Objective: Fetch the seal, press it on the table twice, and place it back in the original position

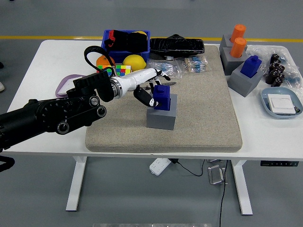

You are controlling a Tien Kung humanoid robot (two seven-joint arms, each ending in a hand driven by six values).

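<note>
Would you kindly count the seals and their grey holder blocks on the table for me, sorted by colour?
Blue seals: 2, one at the left hand on the mat, one at the right
Orange seals: 2
Grey holder blocks: 4
Total: 8

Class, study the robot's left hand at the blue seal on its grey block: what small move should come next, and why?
Probably move the hand away from the blue seal. The left hand is beside it, and the seal is standing in its grey block, just set back down.
</note>
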